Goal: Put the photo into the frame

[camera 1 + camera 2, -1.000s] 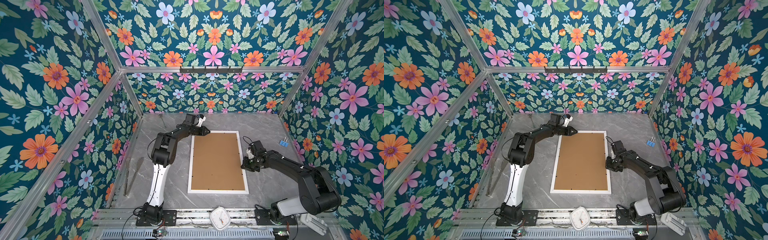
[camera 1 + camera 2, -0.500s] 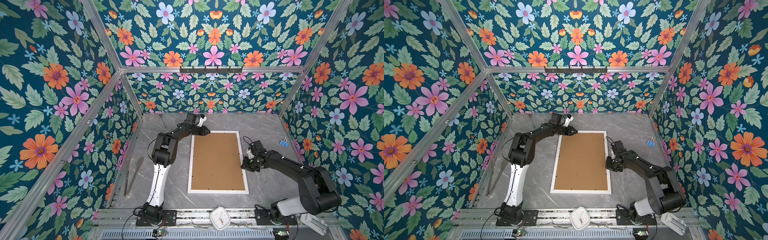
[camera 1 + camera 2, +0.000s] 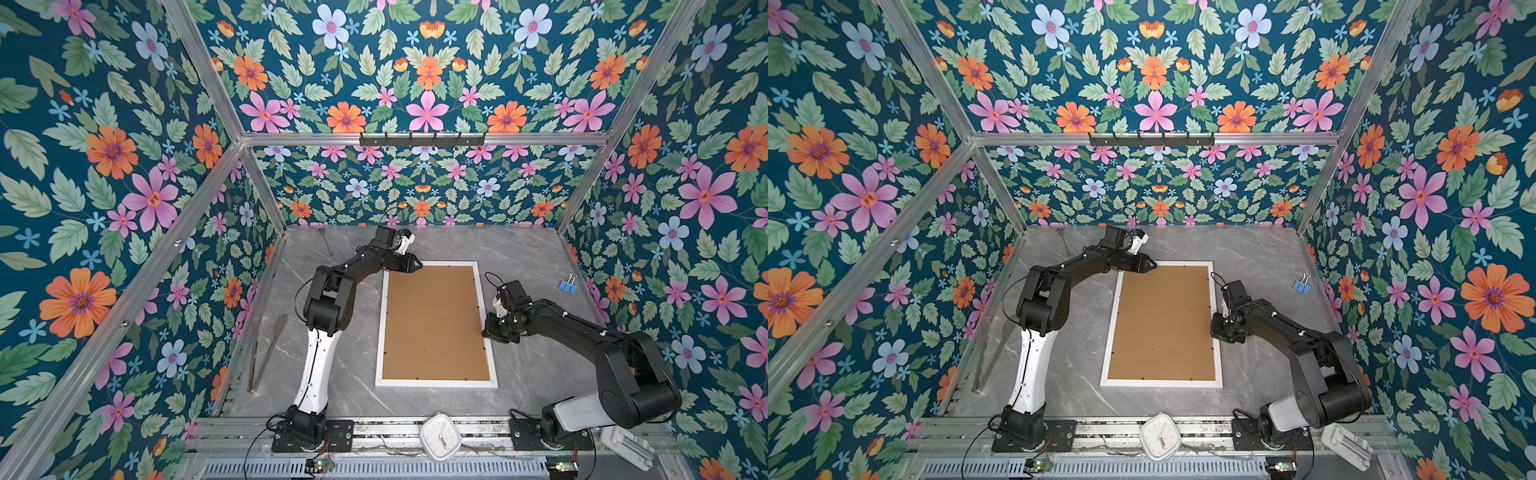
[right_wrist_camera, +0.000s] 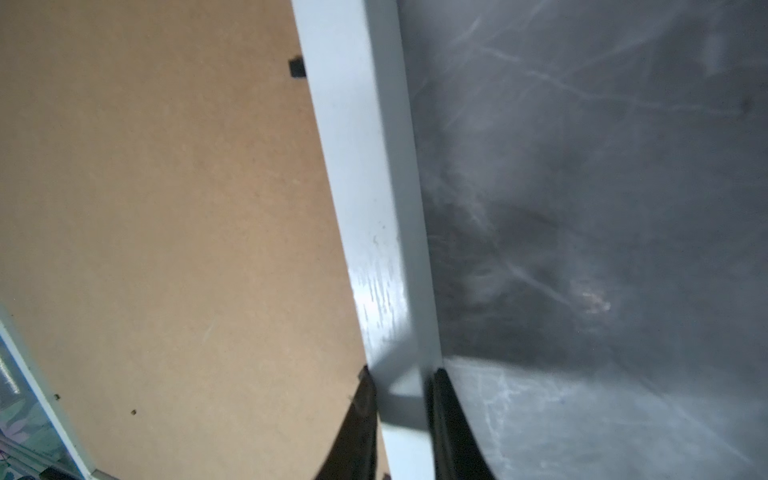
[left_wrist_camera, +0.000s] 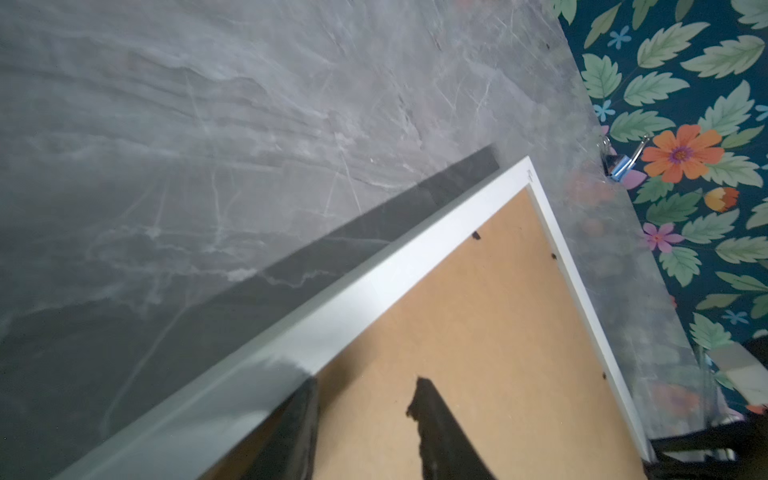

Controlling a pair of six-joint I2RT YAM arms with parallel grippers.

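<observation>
frame (image 3: 436, 383) flat on open tabletop (image 3: 519, 249), right gripper (image 4: 402, 372) pinching its edge, left gripper (image 5: 365, 382) parted at its corner.

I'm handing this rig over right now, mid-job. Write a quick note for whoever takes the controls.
Left gripper: open, at the far left corner of the frame, holding nothing.
Right gripper: shut on the frame's right rail.
Frame lies back-up on the table, with the brown backing board seated in it.
Photo: not in view; cannot tell whether it is under the board.
Left to do: confirm the photo is inside, check the black tabs, then release the rail.
</observation>
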